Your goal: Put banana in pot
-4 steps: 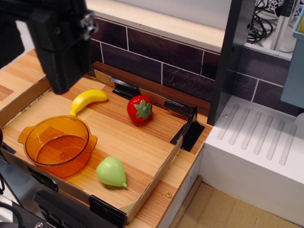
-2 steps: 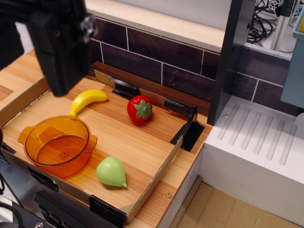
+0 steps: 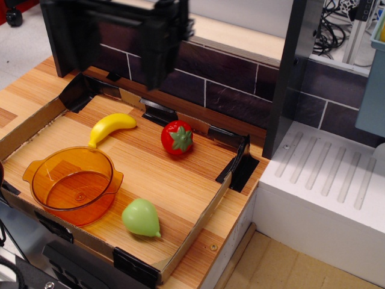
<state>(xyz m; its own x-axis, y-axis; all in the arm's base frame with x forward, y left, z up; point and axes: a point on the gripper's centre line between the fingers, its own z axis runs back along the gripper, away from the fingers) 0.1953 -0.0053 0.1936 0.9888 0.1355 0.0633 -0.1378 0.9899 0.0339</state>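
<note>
Hovering high at the back, the black gripper point(image 3: 114, 54) shows fingers spread, empty. Small yellow plastic banana point(image 3: 112, 127) lies on the wooden tabletop point(image 3: 174, 180) just behind the translucent orange pot point(image 3: 73, 183). Approach stage; the gripper is moving right, still high.

Count: 1 banana point(image 3: 112, 127), 1 pot point(image 3: 73, 183) (orange, translucent, 2 side handles), 1 strawberry point(image 3: 177, 138), 1 green pear point(image 3: 141, 217). That's 3 toy fruits plus 1 container, 4 loose items total. All sit in 1 cardboard tray point(image 3: 198, 220) with black corner brackets, 4 visible. 1 gripper point(image 3: 114, 42) overhead, 2 dark fingers. 1 white drainboard point(image 3: 325, 192) at right.
</note>
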